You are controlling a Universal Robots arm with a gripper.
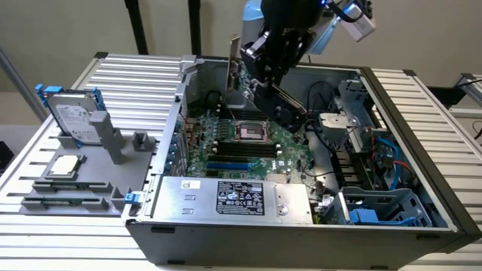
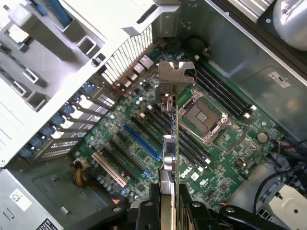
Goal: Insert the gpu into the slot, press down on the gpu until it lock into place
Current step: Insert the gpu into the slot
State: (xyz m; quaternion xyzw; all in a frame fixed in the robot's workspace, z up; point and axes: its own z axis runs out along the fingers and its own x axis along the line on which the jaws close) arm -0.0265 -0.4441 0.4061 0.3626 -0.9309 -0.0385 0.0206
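Note:
My gripper (image 1: 270, 79) is shut on the gpu (image 1: 283, 107), a thin green card that hangs tilted in the air over the far part of the open computer case. In the wrist view the gpu (image 2: 169, 153) appears edge-on between my fingers (image 2: 147, 211), with its silver bracket (image 2: 175, 79) at the far end. The slot (image 1: 229, 167) is a bright-blue strip on the green motherboard, near the power-supply box. In the wrist view the slot (image 2: 142, 142) lies below the card and off to one side, with nothing in it.
A silver power-supply box (image 1: 233, 197) fills the case's near side. The CPU socket (image 1: 251, 132) and black memory slots (image 1: 242, 149) lie between card and slot. Cables (image 1: 331, 141) and a blue drive cage (image 1: 376, 209) sit on the exterior view's right. A hard drive (image 1: 71, 116) stands on a grey fixture outside the case.

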